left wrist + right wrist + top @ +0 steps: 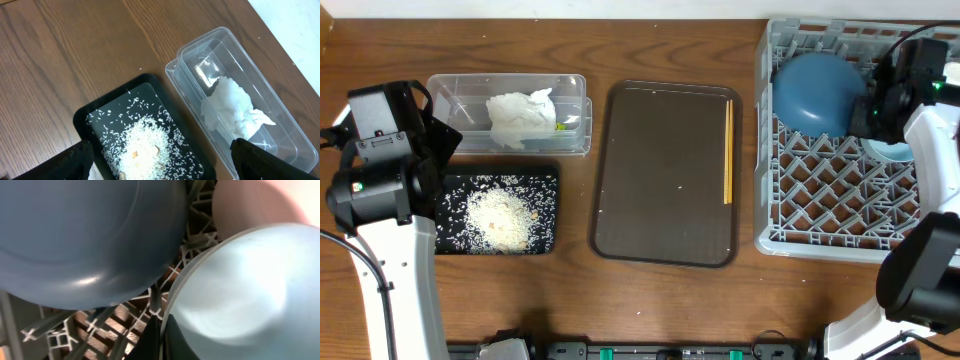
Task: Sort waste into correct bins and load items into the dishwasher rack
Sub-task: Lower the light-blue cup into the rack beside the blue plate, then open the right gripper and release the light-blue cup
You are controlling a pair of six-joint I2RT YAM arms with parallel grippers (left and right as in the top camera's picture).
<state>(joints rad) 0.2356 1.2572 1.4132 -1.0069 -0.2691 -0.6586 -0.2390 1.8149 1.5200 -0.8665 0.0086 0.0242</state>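
Overhead, left jaws spread wide near black tray [546, 196]; right jaws closed beside light-blue bowl [240, 290].

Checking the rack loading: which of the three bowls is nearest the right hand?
The small light-blue bowl: the shut right hand sits right at its rim. The large dark-blue bowl and the pinkish bowl are farther from the fingertips.

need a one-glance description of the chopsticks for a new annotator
Start at the big dark brown serving tray in the middle of the table. The chopsticks lie along its right rim, on the side nearest the grey rack: a thin pale-wood pair, the only long straight thing there.
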